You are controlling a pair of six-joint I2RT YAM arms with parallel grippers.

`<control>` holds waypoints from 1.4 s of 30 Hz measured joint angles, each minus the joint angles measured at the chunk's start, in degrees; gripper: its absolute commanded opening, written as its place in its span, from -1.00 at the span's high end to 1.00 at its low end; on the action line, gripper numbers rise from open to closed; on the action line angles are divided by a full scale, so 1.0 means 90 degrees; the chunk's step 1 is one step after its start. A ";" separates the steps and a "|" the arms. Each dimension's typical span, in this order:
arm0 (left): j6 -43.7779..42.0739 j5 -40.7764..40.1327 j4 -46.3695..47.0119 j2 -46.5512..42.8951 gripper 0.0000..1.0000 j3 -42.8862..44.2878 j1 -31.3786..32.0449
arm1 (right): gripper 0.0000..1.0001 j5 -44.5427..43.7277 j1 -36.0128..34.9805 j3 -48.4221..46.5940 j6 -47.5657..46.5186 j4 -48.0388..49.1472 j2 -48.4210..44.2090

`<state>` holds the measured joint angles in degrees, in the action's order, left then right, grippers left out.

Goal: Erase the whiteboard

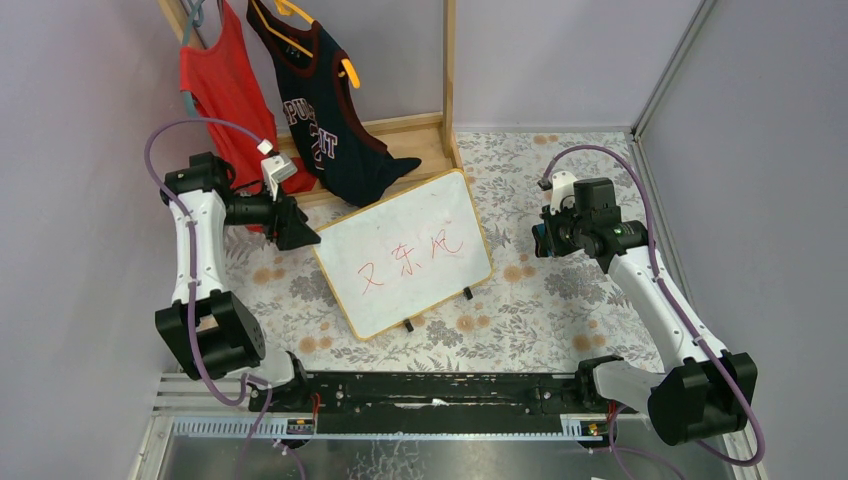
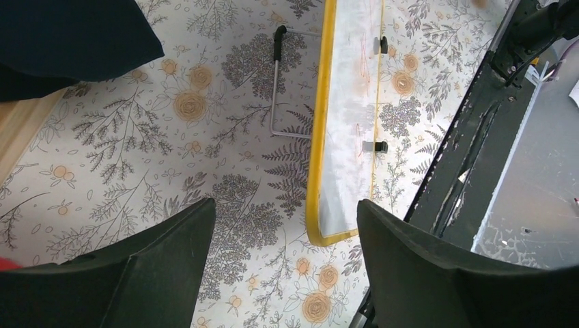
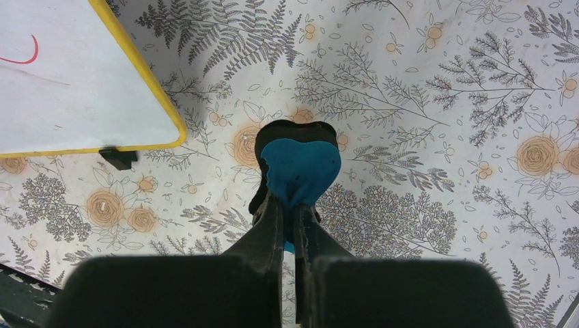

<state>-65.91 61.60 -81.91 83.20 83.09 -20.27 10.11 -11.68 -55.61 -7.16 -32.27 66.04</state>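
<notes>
The whiteboard [image 1: 405, 250] stands tilted on the floral tablecloth at the middle, with a yellowish frame, black clip feet and red handwritten marks on its face. It shows edge-on in the left wrist view [image 2: 345, 137], and its corner shows in the right wrist view [image 3: 68, 82]. My left gripper [image 1: 300, 235] is open and empty, just left of the board's upper left edge [image 2: 283, 212]. My right gripper [image 1: 540, 240] is shut on a blue and black eraser pad [image 3: 300, 167] and holds it above the cloth, right of the board and apart from it.
A wooden clothes rack [image 1: 448, 80] at the back carries a red shirt [image 1: 220, 90] and a navy jersey [image 1: 325, 120]. A wire stand [image 2: 276, 89] props the board from behind. The black arm rail [image 1: 440, 390] runs along the near edge. Walls close both sides.
</notes>
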 measured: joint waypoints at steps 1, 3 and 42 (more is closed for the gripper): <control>-0.0002 0.0012 0.0000 0.0019 -0.49 -0.0002 0.0000 | 1.00 0.0002 0.0000 0.0000 0.0000 0.0000 0.0000; -0.0002 0.0051 0.0000 0.0046 -0.47 -0.0027 0.0039 | 1.00 0.0007 0.0000 0.0000 0.0000 0.0000 0.0000; -0.0124 0.0301 -0.0007 0.0345 0.24 -0.0573 0.0423 | 1.00 0.0007 0.0000 0.0002 0.0000 0.0000 0.0000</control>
<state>-67.02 64.31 -81.97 86.30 77.93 -16.47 10.17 -11.68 -55.59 -7.16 -32.27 66.04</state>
